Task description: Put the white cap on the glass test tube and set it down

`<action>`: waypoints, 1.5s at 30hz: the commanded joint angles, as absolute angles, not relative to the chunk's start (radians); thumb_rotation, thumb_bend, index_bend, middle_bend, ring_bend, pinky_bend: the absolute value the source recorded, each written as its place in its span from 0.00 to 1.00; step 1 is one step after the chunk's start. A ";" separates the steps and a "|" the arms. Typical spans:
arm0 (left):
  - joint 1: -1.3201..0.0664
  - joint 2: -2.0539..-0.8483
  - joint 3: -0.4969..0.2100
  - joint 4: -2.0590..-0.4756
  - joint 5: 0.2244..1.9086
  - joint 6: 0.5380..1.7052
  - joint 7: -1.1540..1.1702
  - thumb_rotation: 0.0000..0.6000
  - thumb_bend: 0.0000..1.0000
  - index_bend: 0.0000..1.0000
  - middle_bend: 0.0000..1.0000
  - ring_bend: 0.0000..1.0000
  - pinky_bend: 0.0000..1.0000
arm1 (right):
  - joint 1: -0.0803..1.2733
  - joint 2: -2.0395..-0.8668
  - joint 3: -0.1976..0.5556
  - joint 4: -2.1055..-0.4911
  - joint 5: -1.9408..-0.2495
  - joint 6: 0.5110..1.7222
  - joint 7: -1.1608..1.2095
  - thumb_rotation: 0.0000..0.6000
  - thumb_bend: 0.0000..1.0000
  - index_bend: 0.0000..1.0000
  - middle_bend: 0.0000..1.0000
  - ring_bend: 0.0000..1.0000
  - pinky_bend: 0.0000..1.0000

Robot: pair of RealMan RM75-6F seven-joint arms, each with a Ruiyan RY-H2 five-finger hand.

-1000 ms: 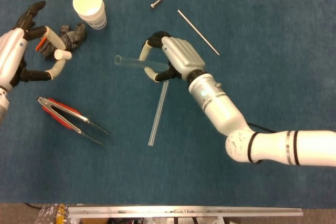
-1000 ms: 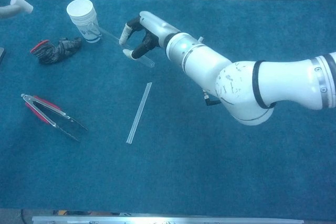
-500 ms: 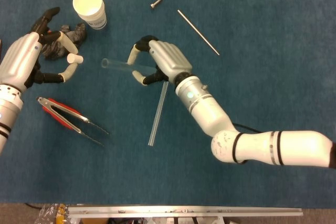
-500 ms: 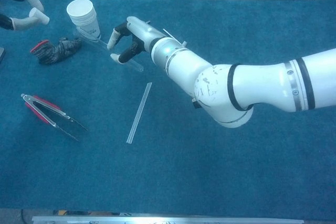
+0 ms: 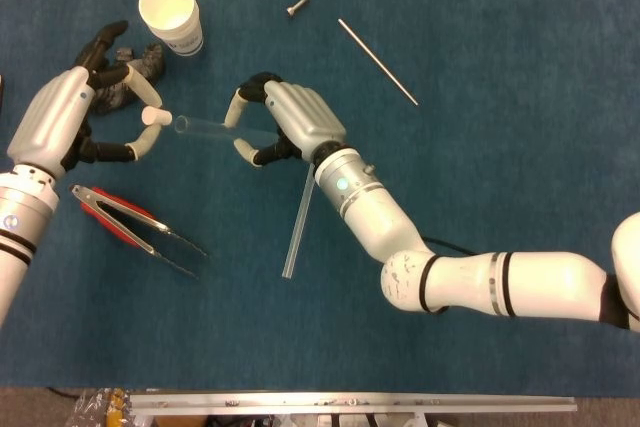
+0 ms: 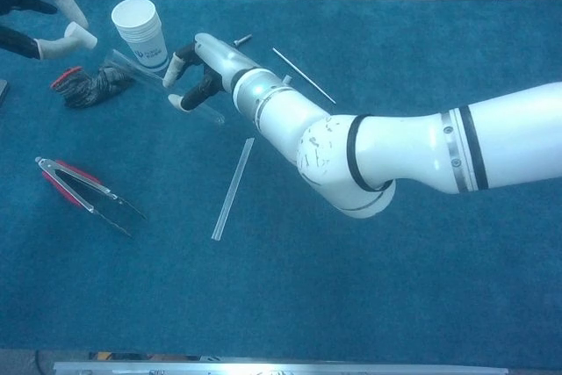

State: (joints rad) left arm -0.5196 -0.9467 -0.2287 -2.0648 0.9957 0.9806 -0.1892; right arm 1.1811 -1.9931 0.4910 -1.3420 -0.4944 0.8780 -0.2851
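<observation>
My right hand (image 5: 285, 122) grips a clear glass test tube (image 5: 212, 128) that lies nearly level above the blue table, its open end pointing left. My left hand (image 5: 70, 117) pinches the small white cap (image 5: 152, 116) between thumb and a finger, just left of the tube's mouth with a narrow gap between them. In the chest view the right hand (image 6: 206, 68) holds the test tube (image 6: 132, 68) slanting toward the upper left, and the left hand (image 6: 35, 6) shows at the top left corner with the cap (image 6: 82, 36) at its fingertips.
A white paper cup (image 5: 170, 13) stands behind the hands, with a dark glove (image 5: 125, 82) beside it. Red-handled tongs (image 5: 135, 229) lie front left. A clear rod (image 5: 298, 217) lies under the right wrist. A metal rod (image 5: 377, 61) and a screw (image 5: 298, 7) lie further back.
The right hand carried the tube leftward while the left hand brought the cap rightward. The gap between cap and tube mouth has shrunk to a narrow one.
</observation>
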 commanded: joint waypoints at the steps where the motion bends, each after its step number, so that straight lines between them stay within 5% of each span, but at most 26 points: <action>1: -0.522 -0.956 -0.226 -2.063 0.995 0.979 -0.187 1.00 0.34 0.50 0.01 0.00 0.02 | 1.182 -1.997 0.495 -1.338 -0.497 0.876 -0.280 1.00 0.33 0.68 0.32 0.13 0.24; 45: -0.543 -1.011 -0.227 -2.035 0.973 0.964 -0.177 1.00 0.34 0.50 0.01 0.00 0.02 | 1.185 -2.008 0.515 -1.332 -0.495 0.867 -0.243 1.00 0.33 0.68 0.32 0.13 0.24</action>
State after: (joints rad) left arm -0.5426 -1.0113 -0.2267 -2.0347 0.9732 0.9637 -0.1769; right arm 1.1847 -2.0076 0.5150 -1.3316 -0.4948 0.8667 -0.2429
